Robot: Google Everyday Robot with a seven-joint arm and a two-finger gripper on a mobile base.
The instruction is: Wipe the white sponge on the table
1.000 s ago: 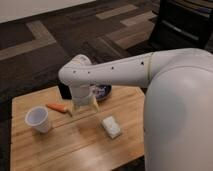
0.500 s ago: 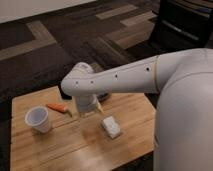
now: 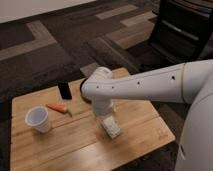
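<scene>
The white sponge point(image 3: 111, 128) lies flat on the light wooden table point(image 3: 75, 145), right of the middle. My white arm reaches in from the right and bends down at the wrist. My gripper point(image 3: 105, 115) points down directly over the sponge's far end, well above its top. The arm's wrist hides only part of the gripper.
A white plastic cup point(image 3: 38, 119) stands at the table's left. An orange carrot point(image 3: 57, 107) lies beside it. A black flat object point(image 3: 64, 90) lies near the far edge. A dark round thing point(image 3: 84, 93) shows partly behind the wrist. Dark carpet surrounds the table.
My arm has swung right and down, from over the carrot area to over the sponge. The sponge, cup and carrot have stayed in place.
</scene>
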